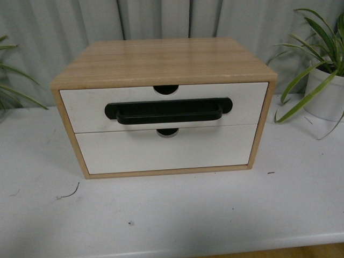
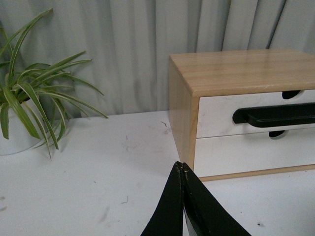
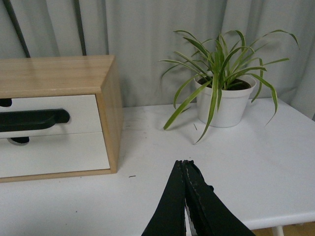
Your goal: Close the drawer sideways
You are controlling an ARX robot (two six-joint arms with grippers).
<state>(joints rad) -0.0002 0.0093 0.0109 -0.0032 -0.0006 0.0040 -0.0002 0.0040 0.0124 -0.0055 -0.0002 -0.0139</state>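
Front: drawer (image 1: pixel 164 107) in top slot of cabinet (image 1: pixel 161 62) on table (image 1: pixel 172 215); looks flush or nearly, hard to tell. No arm in view.

Left wrist: left gripper (image 2: pixel 183 169) clenched, empty, hovering over table just beside cabinet's corner.

Right wrist: right gripper (image 3: pixel 182 164) clenched, empty, well apart from cabinet, plant (image 3: pixel 221 88) beyond.

My read: closing done or nearly. Next: confirm front seated; if proud, press it inward.

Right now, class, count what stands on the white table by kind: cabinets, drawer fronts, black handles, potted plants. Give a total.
Cabinets: 1
Drawer fronts: 2, upper and lower
Black handles: 1
Potted plants: 2, one at the left, one at the right
Total: 6
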